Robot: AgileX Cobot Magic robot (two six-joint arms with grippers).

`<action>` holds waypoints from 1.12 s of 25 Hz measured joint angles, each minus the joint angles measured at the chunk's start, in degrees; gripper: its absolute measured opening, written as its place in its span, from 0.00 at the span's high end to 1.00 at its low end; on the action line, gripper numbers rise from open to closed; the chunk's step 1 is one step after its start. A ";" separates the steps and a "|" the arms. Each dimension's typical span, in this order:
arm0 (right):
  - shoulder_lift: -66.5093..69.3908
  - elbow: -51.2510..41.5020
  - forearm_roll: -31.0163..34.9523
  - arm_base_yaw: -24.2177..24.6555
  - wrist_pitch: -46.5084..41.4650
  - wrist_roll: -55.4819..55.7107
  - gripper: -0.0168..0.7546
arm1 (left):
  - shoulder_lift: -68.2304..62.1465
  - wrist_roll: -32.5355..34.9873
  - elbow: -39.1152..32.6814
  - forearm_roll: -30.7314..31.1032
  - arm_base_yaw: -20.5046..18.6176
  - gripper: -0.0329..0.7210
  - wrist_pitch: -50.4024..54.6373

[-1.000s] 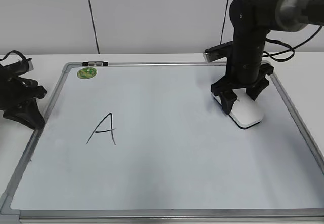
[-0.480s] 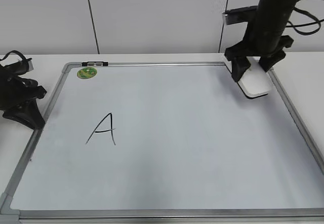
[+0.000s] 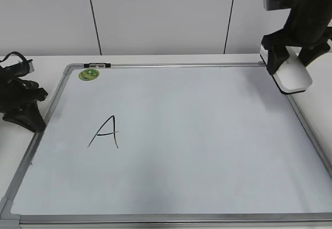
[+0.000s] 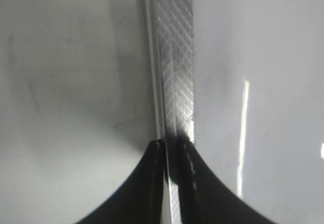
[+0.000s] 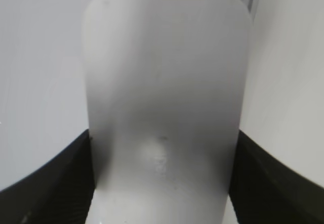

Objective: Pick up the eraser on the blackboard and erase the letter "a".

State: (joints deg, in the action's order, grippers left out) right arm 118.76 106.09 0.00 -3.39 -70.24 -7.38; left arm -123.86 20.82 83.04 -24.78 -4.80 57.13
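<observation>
White plastic shows between the jaws of the right end effector (image 3: pixel 290 63), which pinches the eraser (image 3: pixel 293 75) by its long sides and holds it lifted over the far right corner of the whiteboard (image 3: pixel 171 66). The only writing visible is a tall capital "A" (image 3: pixel 105 132) at the near left; no lowercase "a" shows anywhere on the board, so the wiping looks done and what seems left is setting the eraser down. The left end effector (image 3: pixel 21 104) rests on the surface at the board's left frame, its jaws pressed together around nothing.
</observation>
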 joint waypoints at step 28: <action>-1.61 -20.51 3.03 4.88 9.61 3.58 0.28 | 0.00 0.00 0.00 0.00 -0.03 0.91 0.00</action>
State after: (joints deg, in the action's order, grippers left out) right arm 117.15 85.58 3.03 1.49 -60.63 -3.80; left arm -123.86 20.82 83.04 -24.78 -4.83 57.13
